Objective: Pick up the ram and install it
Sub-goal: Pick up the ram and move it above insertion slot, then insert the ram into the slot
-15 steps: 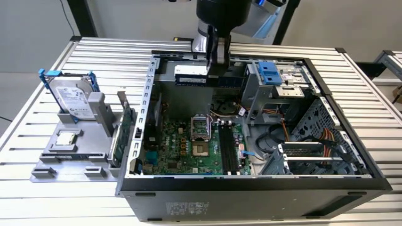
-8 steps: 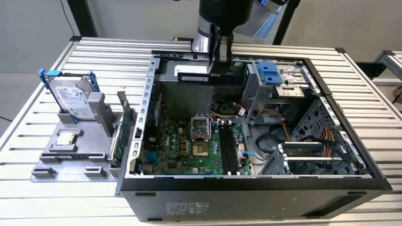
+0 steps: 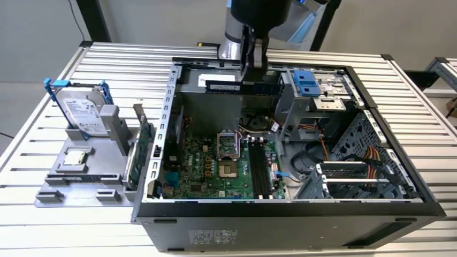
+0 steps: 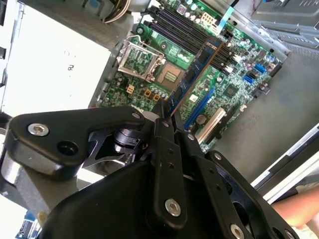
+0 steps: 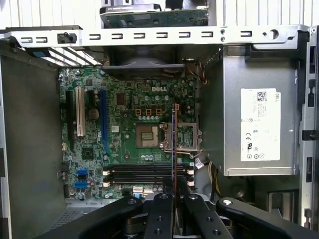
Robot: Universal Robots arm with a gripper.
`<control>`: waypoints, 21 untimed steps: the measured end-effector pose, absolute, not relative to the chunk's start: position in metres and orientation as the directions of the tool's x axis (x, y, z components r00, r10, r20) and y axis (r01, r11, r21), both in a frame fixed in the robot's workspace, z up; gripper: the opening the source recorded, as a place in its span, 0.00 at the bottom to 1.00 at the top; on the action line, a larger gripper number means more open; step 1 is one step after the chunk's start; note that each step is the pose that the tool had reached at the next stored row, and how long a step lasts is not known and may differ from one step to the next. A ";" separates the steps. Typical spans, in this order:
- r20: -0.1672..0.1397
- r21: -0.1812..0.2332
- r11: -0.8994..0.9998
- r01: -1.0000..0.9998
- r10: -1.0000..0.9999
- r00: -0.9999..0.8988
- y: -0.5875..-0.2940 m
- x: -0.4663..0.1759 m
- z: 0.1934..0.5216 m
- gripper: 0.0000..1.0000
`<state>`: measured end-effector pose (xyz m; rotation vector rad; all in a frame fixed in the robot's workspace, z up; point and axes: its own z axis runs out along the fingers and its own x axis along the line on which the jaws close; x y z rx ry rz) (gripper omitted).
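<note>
Jaws closed on the ram (image 4: 199,65), held above the open computer case (image 3: 170,107) and apparently crosswise to the black memory slots (image 5: 149,172); seating it well would require aligning it with one slot and pressing evenly.

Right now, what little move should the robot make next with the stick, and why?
Probably ease the ram down toward the long black slots on the green board, lining it up: the gripper is shut on it and it hangs above the board, not yet seated.
</note>
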<state>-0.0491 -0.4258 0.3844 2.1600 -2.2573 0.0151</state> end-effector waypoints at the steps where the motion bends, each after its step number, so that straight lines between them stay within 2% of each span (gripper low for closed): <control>1: 0.019 0.005 0.044 -0.999 -0.999 -0.044 -0.425 -0.049 0.384 0.00; 21: 0.019 0.005 0.044 -0.999 -0.999 -0.044 -0.411 -0.046 0.384 0.00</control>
